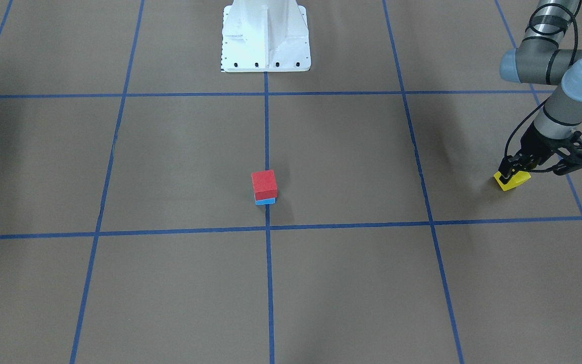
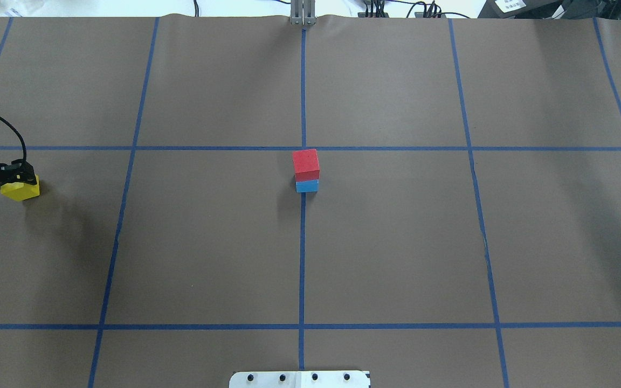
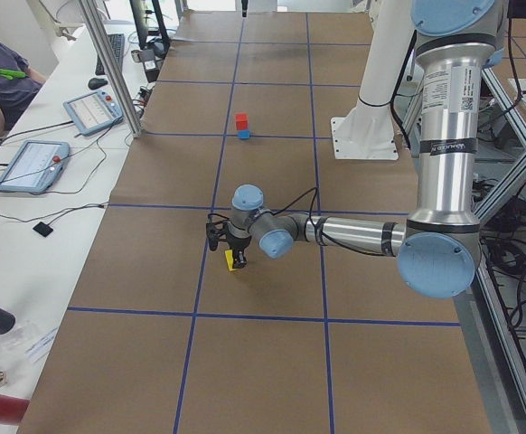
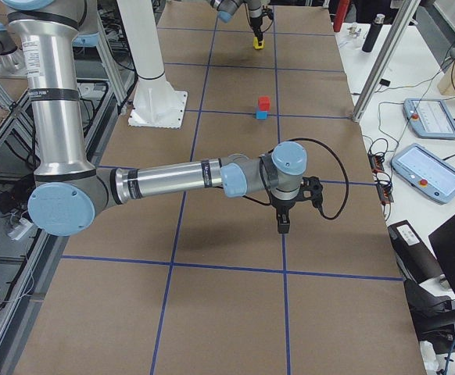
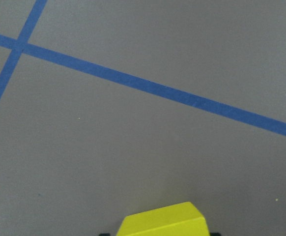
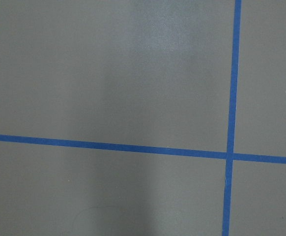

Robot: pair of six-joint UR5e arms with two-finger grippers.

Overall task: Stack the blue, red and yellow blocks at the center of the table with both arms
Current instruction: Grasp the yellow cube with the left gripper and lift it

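The red block [image 1: 264, 184] sits squarely on the blue block [image 1: 265, 201] on the counter [image 1: 170, 167]. Well to the robot's left of the red block, the left gripper [image 1: 509, 173] is clamped on the yellow block [image 1: 514, 182]. The right gripper [image 4: 282, 227] hangs well to the red block's other side, and I cannot tell whether it is open or closed.

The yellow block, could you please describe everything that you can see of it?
The yellow block is a matte cube, perhaps foam or painted wood, turned askew to the tape grid near the table's left end. The left gripper clasps it from above, fingers on opposite faces. Whether it rests on the table or is lifted cannot be told.
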